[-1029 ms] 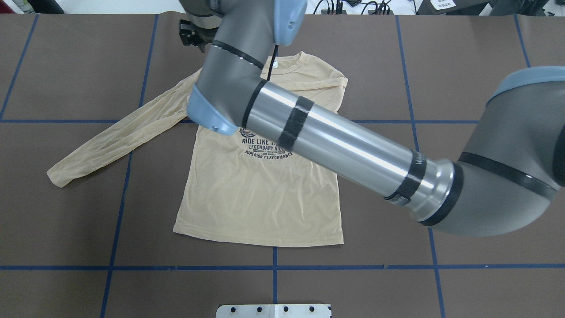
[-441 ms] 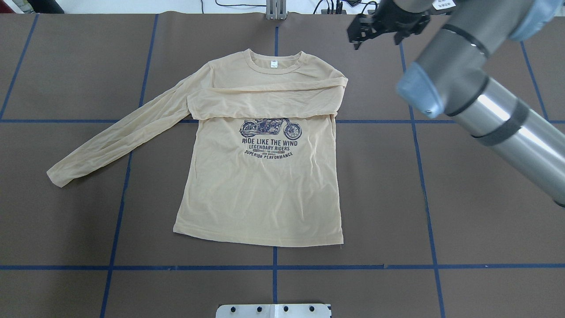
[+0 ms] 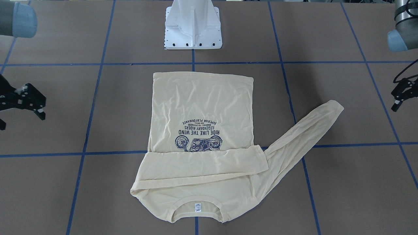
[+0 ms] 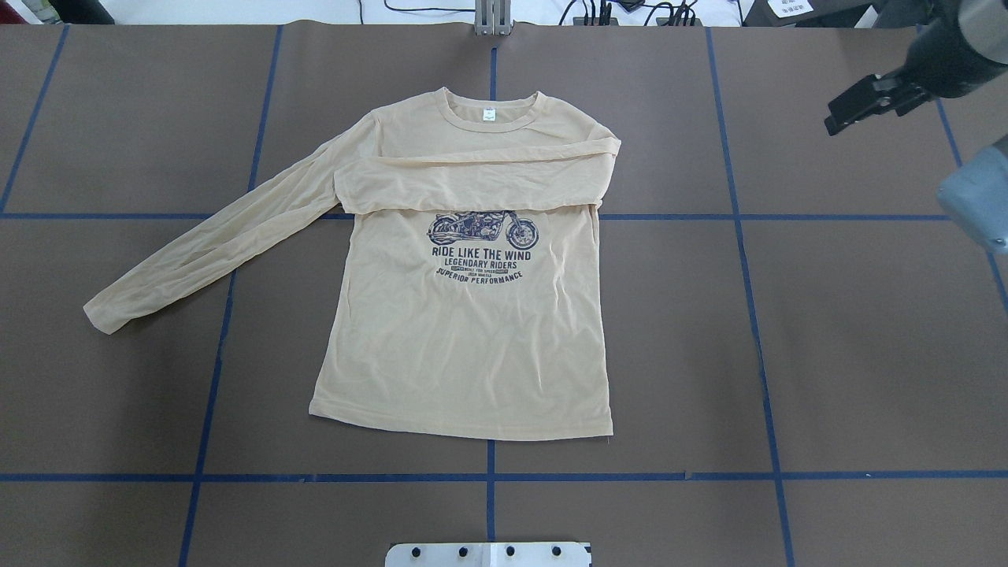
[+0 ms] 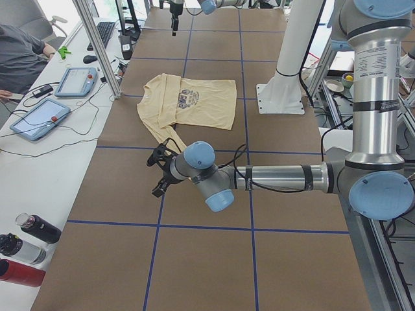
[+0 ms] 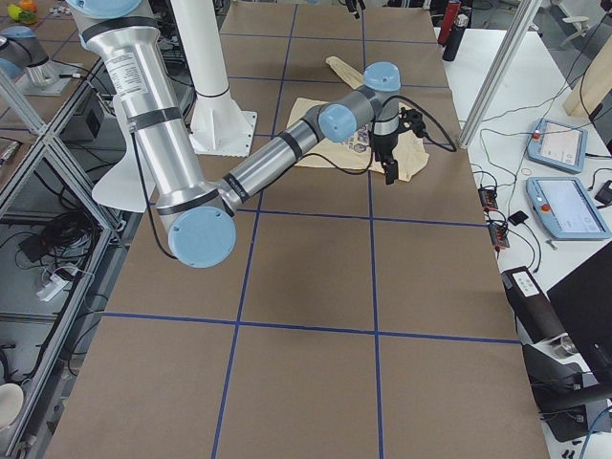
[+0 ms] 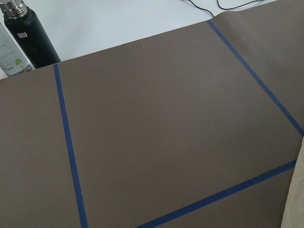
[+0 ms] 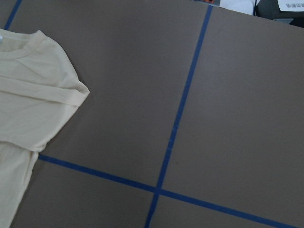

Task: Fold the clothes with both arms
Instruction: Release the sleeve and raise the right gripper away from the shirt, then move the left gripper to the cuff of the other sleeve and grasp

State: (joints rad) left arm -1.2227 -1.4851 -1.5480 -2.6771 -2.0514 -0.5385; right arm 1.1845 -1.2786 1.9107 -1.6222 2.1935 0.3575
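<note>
At table centre, the T-shirt (image 4: 457, 339) lies flat and face up on the brown table (image 4: 787, 315), which is marked with blue tape lines. Its hem is nearest my white pedestal base (image 3: 192, 26) and its collar is toward the far edge. The small white neck label (image 4: 490, 115) shows inside the collar.

Sleeves: the sleeve on my right side (image 4: 472, 177) is folded across the chest. It lies level just above the navy motorcycle print (image 4: 482, 248), and its cuff ends at the opposite shoulder. The sleeve on my left side (image 4: 213, 244) is stretched out slantwise on the table, away from the body and toward my side, with no fold in it.

Right gripper (image 3: 21, 120): jaws spread, nothing between them. It is off the cloth and well apart from the shirt, out to my right. Its wrist camera sees the folded shoulder corner at the frame's left edge.

Left gripper (image 5: 157, 175): the front-facing view cuts it at the frame edge, but along the table both fingers appear parted and empty. It is clear of the cloth, out past the cuff of the outstretched sleeve. Its wrist camera sees bare table and a black bottle (image 7: 28, 38) beyond the edge.
</note>
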